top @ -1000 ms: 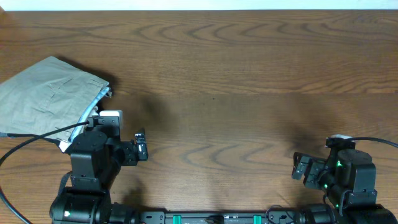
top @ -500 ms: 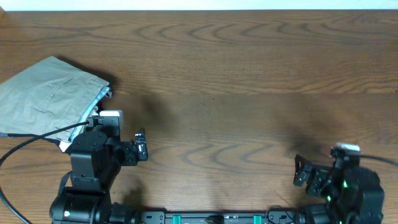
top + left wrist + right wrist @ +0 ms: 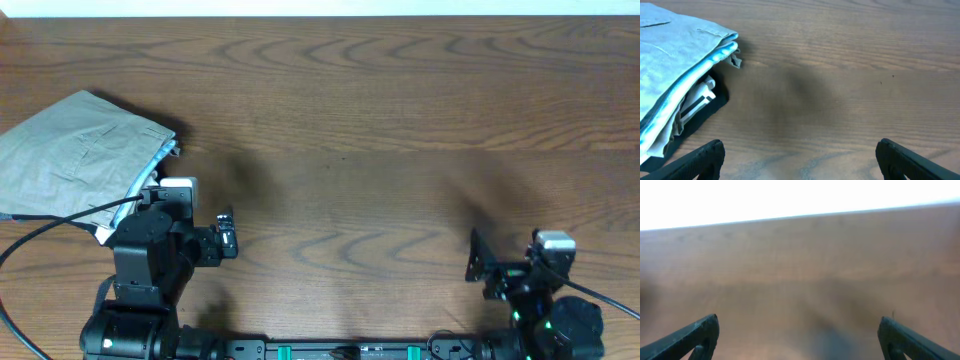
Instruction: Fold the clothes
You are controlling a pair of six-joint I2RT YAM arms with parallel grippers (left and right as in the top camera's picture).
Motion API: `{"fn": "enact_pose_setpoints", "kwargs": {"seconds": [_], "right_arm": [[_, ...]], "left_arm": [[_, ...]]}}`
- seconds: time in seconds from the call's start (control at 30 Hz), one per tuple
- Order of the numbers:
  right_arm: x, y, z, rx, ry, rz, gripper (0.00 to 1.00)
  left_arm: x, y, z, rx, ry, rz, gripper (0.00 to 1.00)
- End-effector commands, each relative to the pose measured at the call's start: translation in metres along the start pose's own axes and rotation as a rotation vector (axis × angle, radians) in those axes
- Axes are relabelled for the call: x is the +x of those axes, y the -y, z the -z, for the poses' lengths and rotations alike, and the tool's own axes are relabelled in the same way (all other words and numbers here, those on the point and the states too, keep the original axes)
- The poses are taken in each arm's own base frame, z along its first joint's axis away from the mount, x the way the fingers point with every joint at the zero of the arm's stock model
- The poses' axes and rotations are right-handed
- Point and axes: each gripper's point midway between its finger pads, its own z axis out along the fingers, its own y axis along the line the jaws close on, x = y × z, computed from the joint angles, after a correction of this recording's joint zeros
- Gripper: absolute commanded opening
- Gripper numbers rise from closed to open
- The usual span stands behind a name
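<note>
A folded grey-green garment (image 3: 75, 155) lies at the table's left side, its pale blue lining showing along the right edge. It also shows in the left wrist view (image 3: 677, 65) at the upper left. My left gripper (image 3: 226, 236) is open and empty, well above bare wood to the right of the garment; in its wrist view (image 3: 800, 157) only the two fingertips show, far apart. My right gripper (image 3: 480, 268) is open and empty near the front right edge; in its wrist view (image 3: 800, 340) the fingertips stand wide apart over bare table.
The brown wooden table (image 3: 380, 130) fills the scene. A black cable (image 3: 60, 222) runs across the garment's lower edge toward the left arm base. The table's far edge (image 3: 800, 217) shows in the right wrist view.
The right arm has risen slightly and tilted up, its gripper still open. The left arm and the garment have not moved.
</note>
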Motion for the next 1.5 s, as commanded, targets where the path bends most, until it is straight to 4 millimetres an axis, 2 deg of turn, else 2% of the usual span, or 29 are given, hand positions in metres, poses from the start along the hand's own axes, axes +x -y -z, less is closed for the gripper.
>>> {"fn": "enact_pose_setpoints", "kwargs": {"seconds": [0.0,0.1,0.2,0.3,0.4,1.47], "right_arm": [[-0.002,0.0,-0.017,-0.011,0.07,0.121,0.99],[-0.011,-0.002,-0.031,-0.018,0.18,0.161,0.99],[-0.009,-0.001,-0.043,-0.019,0.253,0.19,0.99],[0.004,0.001,-0.054,-0.02,0.27,0.191,0.99],[0.027,0.004,-0.062,-0.016,0.205,0.186,0.99],[0.027,0.006,-0.062,-0.006,0.207,0.186,0.99]], "left_arm": [[-0.001,-0.001,0.001,-0.005,0.003,0.014,0.98],[-0.001,-0.001,0.001,-0.005,0.003,0.014,0.98],[-0.001,-0.001,0.001,-0.005,0.003,0.014,0.98],[-0.001,-0.001,0.001,-0.005,0.003,0.014,0.98],[-0.001,-0.001,0.001,-0.005,0.003,0.014,0.98],[-0.001,-0.001,0.001,-0.005,0.003,0.014,0.98]]}}
